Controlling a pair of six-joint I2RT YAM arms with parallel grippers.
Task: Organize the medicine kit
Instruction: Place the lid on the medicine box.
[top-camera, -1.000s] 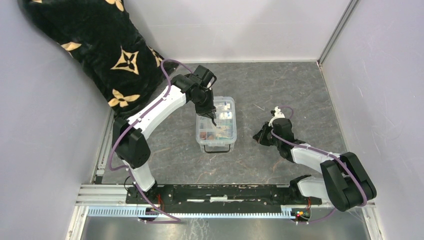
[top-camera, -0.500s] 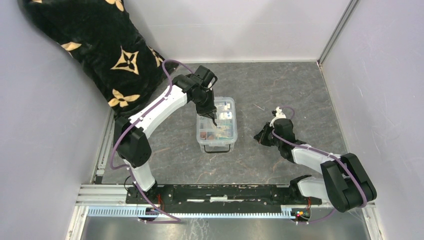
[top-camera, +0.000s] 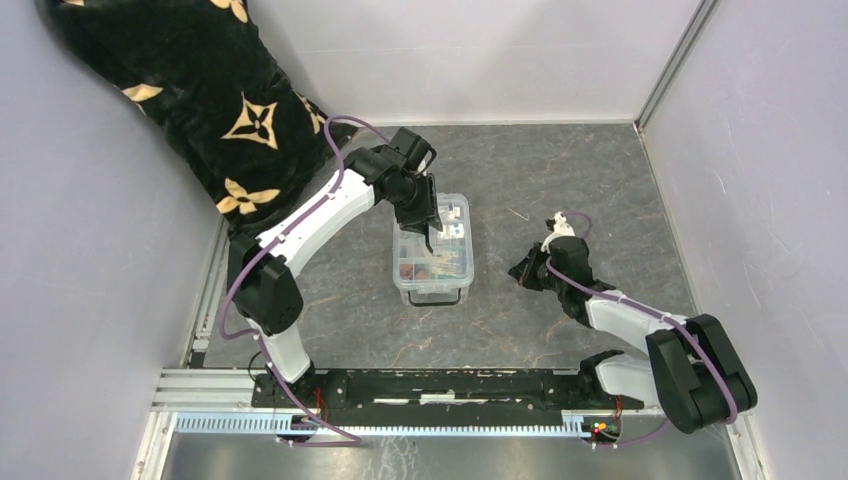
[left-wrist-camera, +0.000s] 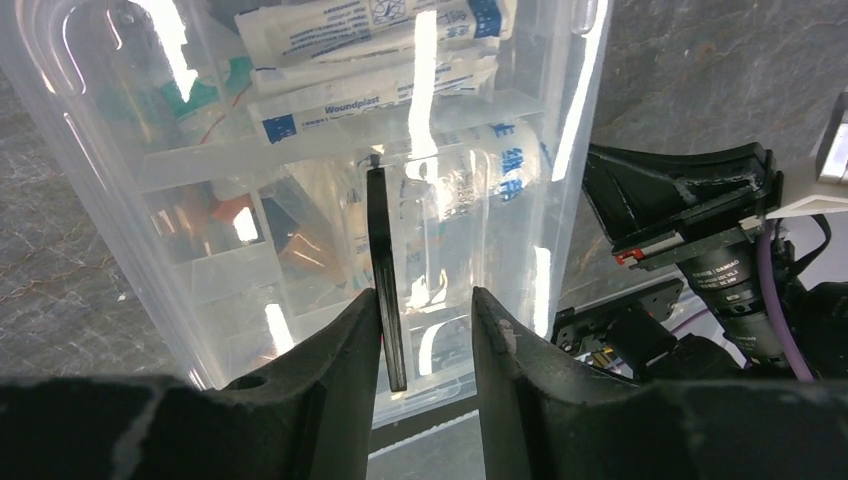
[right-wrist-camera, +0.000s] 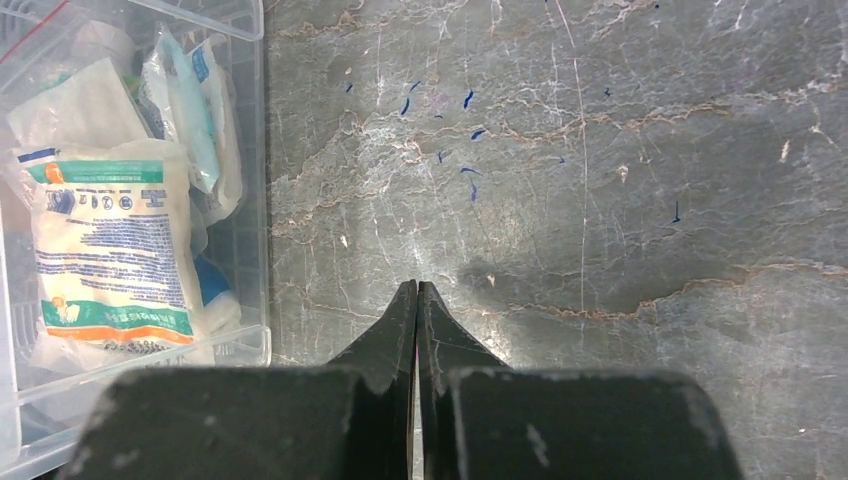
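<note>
1. The medicine kit (top-camera: 400, 280) sits mid-table, just ahead of the bases and closer to the left arm. Its long axis runs near-to-far, away from you.
2. The clear lid (left-wrist-camera: 300, 150) looks seated on it, but w/ the glare I can't confirm. White packets (left-wrist-camera: 370, 40) show through at the far end.
3. The black handle (left-wrist-camera: 380, 270) on the lid runs along that same long axis and shows edge-on in the left wrist view.
4. The left gripper (left-wrist-camera: 425, 300) is directly over the kit w/ fingers partly apart and nothing clamped. The gap straddles the handle crosswise, so approach direction is fine.
5. Key relation: the handle isn't centred in the gap. It lies right against the finger on the left of that view, w/ clear space to the other finger.
6. The right gripper (right-wrist-camera: 417, 290) is closed and empty, tips over bare table (right-wrist-camera: 600, 200) off the kit's right side. The kit only shows at the left edge of its view, so left is the nearer arm.
7. My read:
   - If you're letting go, back out straight up, since any sideways drift prob drags the handle w/ that finger.
   - If you're re-gripping, centre first.
</note>
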